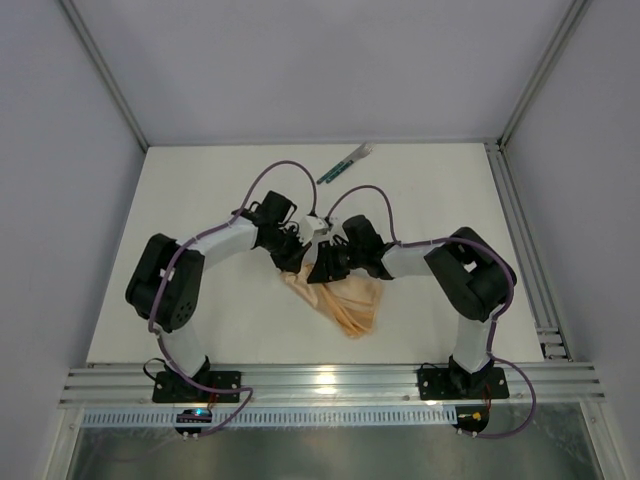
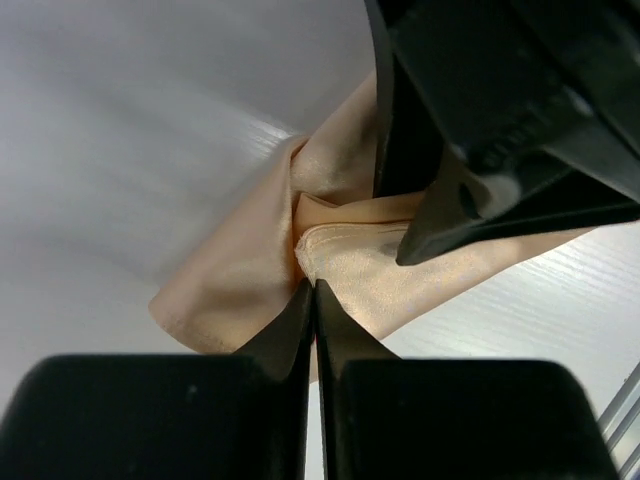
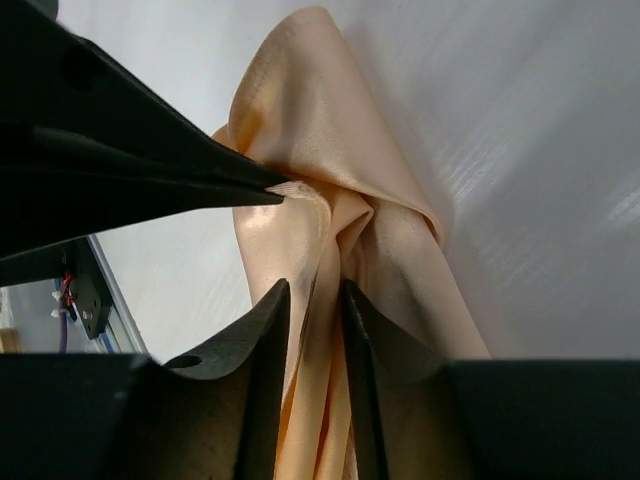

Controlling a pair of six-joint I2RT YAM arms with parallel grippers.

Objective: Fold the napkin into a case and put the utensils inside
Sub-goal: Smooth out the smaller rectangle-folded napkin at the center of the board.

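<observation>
The peach-tan napkin (image 1: pixel 343 300) lies bunched in a crumpled heap at the table's middle, partly lifted. My left gripper (image 2: pixel 312 285) is shut on the napkin (image 2: pixel 250 290), pinching its hemmed edge at the very tips. My right gripper (image 3: pixel 313 290) faces it closely, its jaws slightly apart with hanging folds of the napkin (image 3: pixel 300 100) running loosely between them. From above, the left gripper (image 1: pixel 303 250) and right gripper (image 1: pixel 322 265) nearly touch over the cloth's far end. The utensils (image 1: pixel 345 163), green-handled with pale ends, lie together at the table's back, well away from the cloth.
An aluminium rail (image 1: pixel 520 230) runs along the table's right side and another (image 1: pixel 330 380) along the front by the arm bases. White walls close in the back and sides. Purple cables loop over both wrists.
</observation>
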